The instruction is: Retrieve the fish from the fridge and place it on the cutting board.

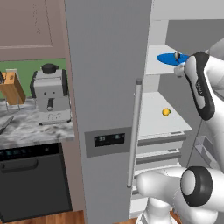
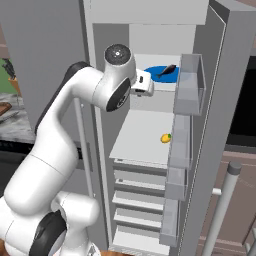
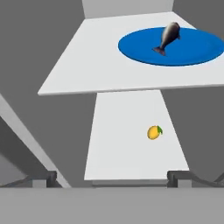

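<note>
Far left in the left base view: knife block (image 1: pixel 12 88) on the marble counter (image 1: pixel 26 129), then a grey coffee machine (image 1: pixel 50 92), black dishwasher (image 1: pixel 33 179) below. Next right, the fridge (image 1: pixel 107 87): left door shut, with dark display panel (image 1: pixel 109 139) and long bar handle (image 1: pixel 135 131); right door (image 2: pixel 220 100) swung open, door bins (image 2: pixel 190 85) visible in the right base view. Inside, the upper white shelf (image 3: pixel 87 65) carries a blue plate (image 3: pixel 183 50) with the fish (image 3: pixel 168 37) lying on it, roughly mid-plate, tail toward the shelf's front edge. Fish is dark grey, small, slim. Lower shelf (image 3: pixel 122 144) holds a small yellow fruit (image 3: pixel 154 132) with a green leaf, toward its right side, well apart from the fish. Drawers (image 2: pixel 140 200) stacked below.

Arm reaches into the open fridge at upper-shelf height; the gripper (image 3: pixel 113 178) sits just in front of the shelf, short of the plate, not touching the fish. In the hand view the two finger tips (image 3: pixel 41 178) stand wide apart at bottom left and bottom right, nothing between them: jaws spread, empty. In the right base view the white hand (image 2: pixel 142 82) is just left of the plate.
</note>
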You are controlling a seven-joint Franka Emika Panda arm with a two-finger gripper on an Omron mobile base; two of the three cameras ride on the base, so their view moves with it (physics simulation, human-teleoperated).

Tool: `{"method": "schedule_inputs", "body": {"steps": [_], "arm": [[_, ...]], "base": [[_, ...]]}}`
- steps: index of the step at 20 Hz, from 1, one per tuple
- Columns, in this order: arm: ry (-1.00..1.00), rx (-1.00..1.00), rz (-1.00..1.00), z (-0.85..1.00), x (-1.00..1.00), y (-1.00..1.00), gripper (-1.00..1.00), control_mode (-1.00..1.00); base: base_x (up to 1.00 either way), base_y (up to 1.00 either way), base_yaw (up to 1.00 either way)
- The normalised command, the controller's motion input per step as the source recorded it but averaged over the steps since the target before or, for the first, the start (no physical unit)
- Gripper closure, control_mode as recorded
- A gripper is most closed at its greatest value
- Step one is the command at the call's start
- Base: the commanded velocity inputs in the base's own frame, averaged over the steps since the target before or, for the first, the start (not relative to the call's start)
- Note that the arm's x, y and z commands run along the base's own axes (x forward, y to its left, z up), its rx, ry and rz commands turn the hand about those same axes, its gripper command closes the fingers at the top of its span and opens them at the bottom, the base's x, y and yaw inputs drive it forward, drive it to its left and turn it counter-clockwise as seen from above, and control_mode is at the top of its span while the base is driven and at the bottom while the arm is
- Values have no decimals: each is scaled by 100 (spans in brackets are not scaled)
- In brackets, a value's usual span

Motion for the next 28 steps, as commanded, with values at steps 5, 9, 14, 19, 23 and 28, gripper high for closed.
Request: {"method": "schedule_inputs", "body": {"steps": [5, 9, 14, 19, 23, 28], "arm": [[-8, 0, 0, 19, 2, -10, -100, -100], [0, 0, -3, 31, 5, -16, -100, -100], [3, 0, -5, 22, 23, -21, -100, -100], [0, 0, -1, 0, 41, -22, -100, -100], [-3, 0, 0, 0, 42, -20, -100, -100], [-2, 0, 0, 0, 43, -15, -100, -100]], "base": [[0, 0, 0], [0, 0, 0], [0, 0, 0], [0, 0, 0], [0, 0, 0], [0, 0, 0]]}}
